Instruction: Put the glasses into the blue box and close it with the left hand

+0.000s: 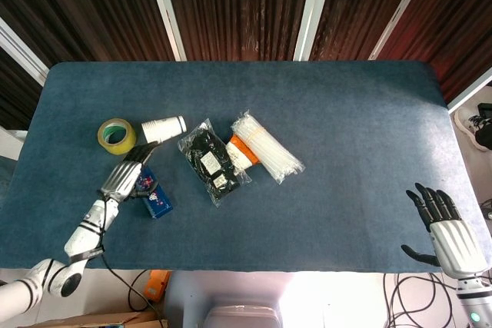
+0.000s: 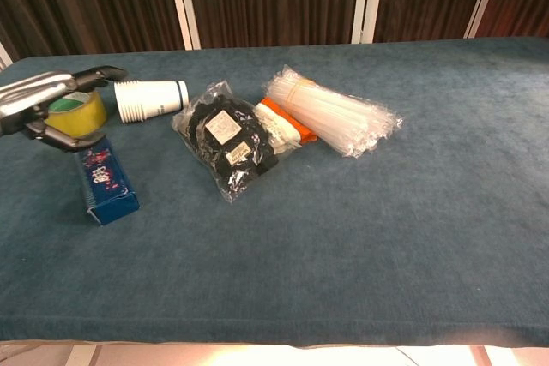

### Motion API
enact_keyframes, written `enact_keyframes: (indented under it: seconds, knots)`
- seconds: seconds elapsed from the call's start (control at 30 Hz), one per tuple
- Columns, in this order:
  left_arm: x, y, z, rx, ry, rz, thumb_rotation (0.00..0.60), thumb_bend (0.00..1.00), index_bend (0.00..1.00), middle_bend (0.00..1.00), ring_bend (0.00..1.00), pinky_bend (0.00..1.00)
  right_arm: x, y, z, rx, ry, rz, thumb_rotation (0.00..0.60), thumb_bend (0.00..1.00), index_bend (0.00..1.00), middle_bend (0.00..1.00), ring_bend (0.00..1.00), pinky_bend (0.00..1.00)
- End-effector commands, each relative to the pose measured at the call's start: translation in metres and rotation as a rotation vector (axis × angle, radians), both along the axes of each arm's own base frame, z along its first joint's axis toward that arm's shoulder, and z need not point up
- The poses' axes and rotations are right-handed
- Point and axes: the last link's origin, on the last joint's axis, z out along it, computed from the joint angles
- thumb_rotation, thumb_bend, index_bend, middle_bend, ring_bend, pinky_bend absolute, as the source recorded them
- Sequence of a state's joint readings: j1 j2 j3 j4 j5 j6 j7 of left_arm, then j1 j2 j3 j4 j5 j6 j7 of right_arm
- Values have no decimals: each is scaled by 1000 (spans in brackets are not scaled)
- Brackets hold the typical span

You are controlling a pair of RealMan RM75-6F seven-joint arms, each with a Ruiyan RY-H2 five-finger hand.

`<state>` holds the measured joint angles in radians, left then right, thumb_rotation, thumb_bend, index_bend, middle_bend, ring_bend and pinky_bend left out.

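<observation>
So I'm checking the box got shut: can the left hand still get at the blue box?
Probably yes. The left hand hovers open just over the blue box, with nothing between them.

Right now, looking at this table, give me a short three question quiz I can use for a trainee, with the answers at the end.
1. True or false: the blue box lies closed on the table with no hand gripping it.
2. Multiple choice: what lies directly beside the tape roll? A) the white paper cups B) the clear pack of straws C) the black packet
3. Fill in: the left hand hovers over the far end of the blue box with its fingers ____.

Key: 1 true. 2 A. 3 spread, holding nothing. The right hand is also open, over the table's near right corner.
</observation>
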<state>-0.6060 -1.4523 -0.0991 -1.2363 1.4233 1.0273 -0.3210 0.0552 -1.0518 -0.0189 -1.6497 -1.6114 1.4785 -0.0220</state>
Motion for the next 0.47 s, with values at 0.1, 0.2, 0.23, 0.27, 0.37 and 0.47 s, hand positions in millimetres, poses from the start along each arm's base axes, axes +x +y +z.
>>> enact_keyframes:
  seconds: [0.1,0.2,0.23,0.27,0.37,0.47]
  knots:
    - [-39,-124,76,106,137,9,600,404,0,0,0,34,0,-1,-7,7,25,-9,600,267,0,0,0,0]
    - [-55,-152,90,179,137,36,600,401,0,0,0,28,1,-2,-12,11,43,-14,600,268,0,0,0,0]
    - [-61,-157,94,189,151,61,600,398,0,0,0,26,1,-3,-15,12,49,-16,600,268,0,0,0,0]
    - [-63,-158,97,188,165,56,600,396,0,0,0,24,1,-3,-16,12,53,-18,600,267,0,0,0,0]
    - [-64,-157,105,219,133,72,600,396,0,0,0,23,2,-3,-19,8,64,-20,600,268,0,0,0,0]
    - [-67,-154,107,252,161,82,600,396,0,0,0,22,1,-3,-20,5,76,-28,600,269,0,0,0,0]
